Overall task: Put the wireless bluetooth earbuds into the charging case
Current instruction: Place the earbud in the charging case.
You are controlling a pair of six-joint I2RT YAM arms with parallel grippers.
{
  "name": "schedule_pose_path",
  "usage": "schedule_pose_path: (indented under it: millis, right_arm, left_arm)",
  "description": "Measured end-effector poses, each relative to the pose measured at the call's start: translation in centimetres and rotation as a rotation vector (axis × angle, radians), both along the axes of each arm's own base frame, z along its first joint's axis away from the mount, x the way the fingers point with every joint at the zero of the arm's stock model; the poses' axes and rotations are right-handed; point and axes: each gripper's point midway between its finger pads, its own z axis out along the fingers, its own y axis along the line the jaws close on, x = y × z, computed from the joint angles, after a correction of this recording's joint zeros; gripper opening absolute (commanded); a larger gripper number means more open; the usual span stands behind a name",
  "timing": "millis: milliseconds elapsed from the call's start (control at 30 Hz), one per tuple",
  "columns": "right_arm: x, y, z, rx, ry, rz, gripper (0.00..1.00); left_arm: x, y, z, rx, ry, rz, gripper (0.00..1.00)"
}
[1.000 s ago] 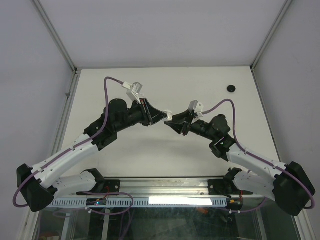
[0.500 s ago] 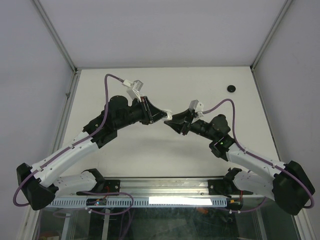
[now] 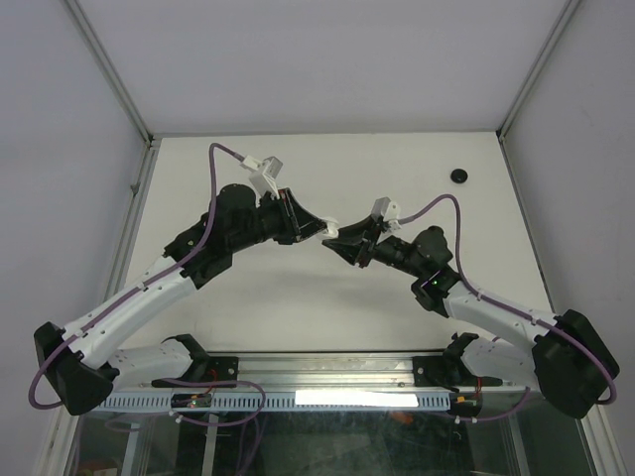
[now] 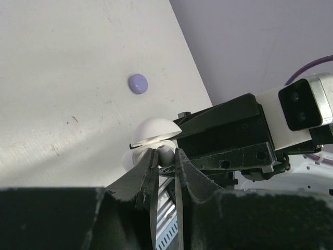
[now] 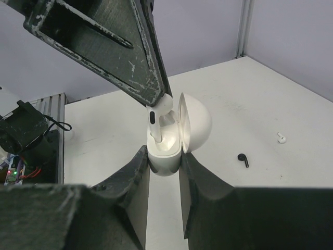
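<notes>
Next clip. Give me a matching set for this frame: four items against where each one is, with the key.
Things:
1. white rounded charging case
2. white stemmed earbud
3. tiny black comma-shaped earbud
4. round black puck

Places:
A. on the table near a loose small white earbud
B. alone toward the table's far right corner
C. pinched by the left gripper at the case mouth
D. clamped in the right gripper, lid open

Pairs: 1-D, 2-C, 3-A, 4-B
</notes>
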Motion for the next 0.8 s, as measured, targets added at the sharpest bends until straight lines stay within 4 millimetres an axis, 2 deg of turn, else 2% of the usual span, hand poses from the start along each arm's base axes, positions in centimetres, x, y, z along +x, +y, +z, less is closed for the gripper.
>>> schedule_pose_path:
  millis: [167,467,633,800]
  right_arm:
    - [0.0,0.2,-0.1,0.002,0.005,0.007,0.0]
    - [0.1,0.3,-0.4,0.001,0.021,0.01,0.0]
    - [0.0,0.4,-0.5,0.003,0.022,0.015,0.0]
    - [0.1,0.4,-0.5,0.004,0.02,0.015,0.0]
  left_arm:
    - [0.2,0.2,-0.5,0.014,0.017,0.004,0.0]
    - [0.2,0.0,-1.2,0.032,0.035,-0.008,0.19]
    - [0.2,0.0,-1.2,0.035,0.033,-0.011,0.25]
    - [0.1,0.0,-1.0,0.038,0.023,-0.02,0.27]
